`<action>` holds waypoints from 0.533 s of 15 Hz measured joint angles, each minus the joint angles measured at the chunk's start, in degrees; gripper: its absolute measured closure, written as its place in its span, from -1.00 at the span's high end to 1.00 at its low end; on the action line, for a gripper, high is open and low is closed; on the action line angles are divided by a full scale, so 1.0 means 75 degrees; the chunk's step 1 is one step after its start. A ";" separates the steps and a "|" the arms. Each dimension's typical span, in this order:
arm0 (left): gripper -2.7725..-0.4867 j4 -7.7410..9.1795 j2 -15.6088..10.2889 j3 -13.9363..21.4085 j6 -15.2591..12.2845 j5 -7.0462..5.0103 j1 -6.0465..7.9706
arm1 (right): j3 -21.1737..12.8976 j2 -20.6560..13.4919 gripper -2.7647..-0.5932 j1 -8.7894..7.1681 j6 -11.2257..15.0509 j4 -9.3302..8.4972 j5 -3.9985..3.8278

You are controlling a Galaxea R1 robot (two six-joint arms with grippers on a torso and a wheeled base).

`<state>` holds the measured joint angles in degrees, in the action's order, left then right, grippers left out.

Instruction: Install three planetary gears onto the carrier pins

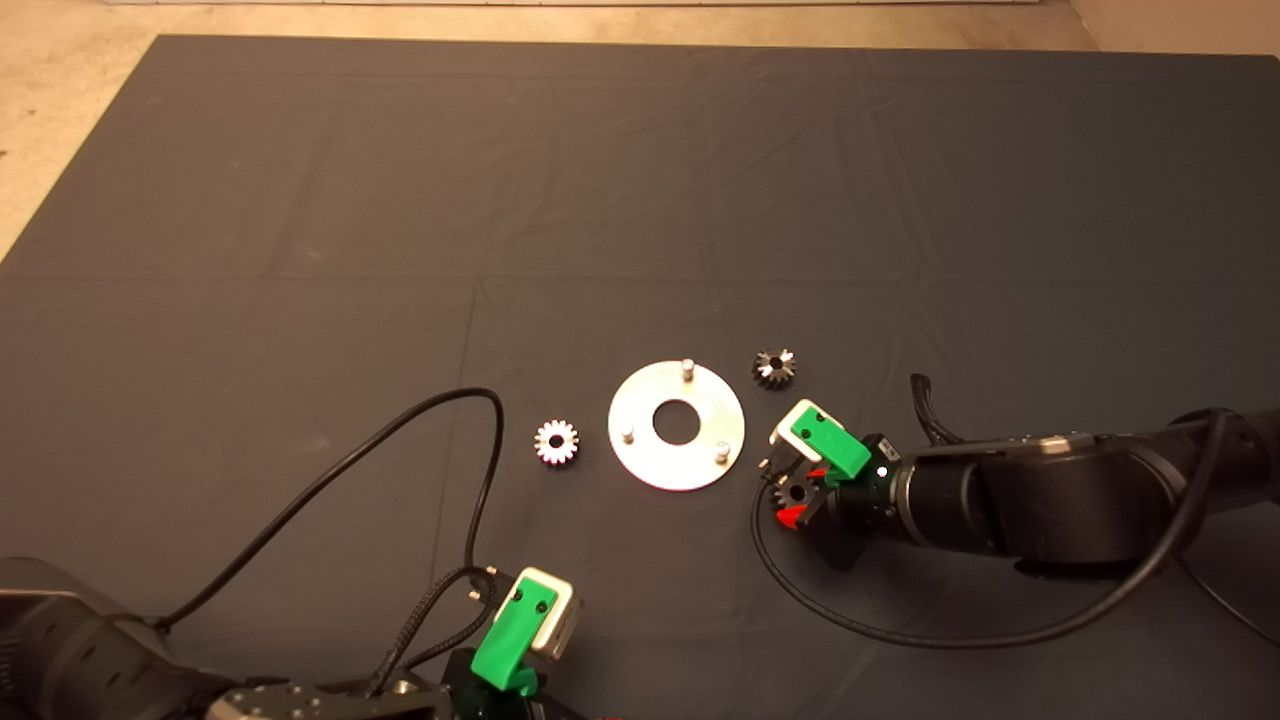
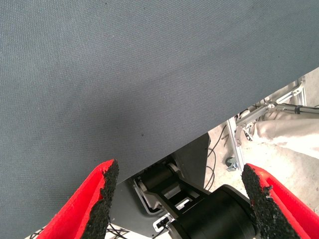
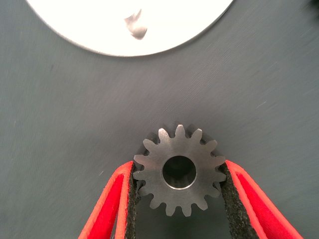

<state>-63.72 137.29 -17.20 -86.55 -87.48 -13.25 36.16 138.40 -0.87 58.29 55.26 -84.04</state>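
Held gear: you have one planetary gear [image 3: 178, 171] clamped flat between the two black pads of the right end effector [image 3: 178, 186]; its teeth touch a pad on either side and its centre bore faces the wrist camera; in the head view this gear [image 1: 797, 491] sits just beside the lower right edge of the disc, not over it.
Carrier disc: your shiny round disc [image 1: 640, 450] lies flat on the dark mat [image 1: 640, 180] near the middle of the table; its large centre hole is open.
Carrier pins: you can count three pins, far [image 1: 687, 367], left [image 1: 627, 433] and lower right [image 1: 721, 451]; all three stand bare; the lower right one is nearest your held gear.
Loose gears: you have a bright gear [image 1: 556, 441] lying flat just left of the disc and a darker gear [image 1: 774, 367] near its upper right edge; neither touches the disc.
Right end effector [image 1: 795, 495]: closed on the gear; its arm comes in from the right, low over the mat beside the disc.
Left end effector [image 2: 179, 199]: parked at your lower left edge [image 1: 515, 640]; its red fingers [image 2: 97, 199] spread wide with nothing between them; its wrist view shows the mat edge, floor and a metal frame beyond.
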 joint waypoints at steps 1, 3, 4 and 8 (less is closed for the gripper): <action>0.10 0.0000 0.0000 0.0000 0.0000 0.0000 0.0000 | 0.0000 0.0036 -0.64 -0.0197 0.0005 0.0003 -0.0003; 0.10 0.0000 0.0000 0.0000 0.0000 0.0000 0.0000 | 0.0000 0.0184 -0.64 -0.0549 0.0013 0.0003 0.0000; 0.10 0.0000 0.0000 0.0000 0.0000 0.0003 0.0000 | 0.0000 0.0262 -0.64 -0.0661 0.0019 0.0003 0.0018; 0.10 0.0000 0.0003 0.0000 0.0000 0.0000 0.0000 | 0.0000 0.0612 -0.65 -0.1193 0.0123 0.0007 -0.0001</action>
<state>-63.72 137.31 -17.20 -86.55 -87.48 -13.25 36.16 142.99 -9.81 59.21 55.31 -84.05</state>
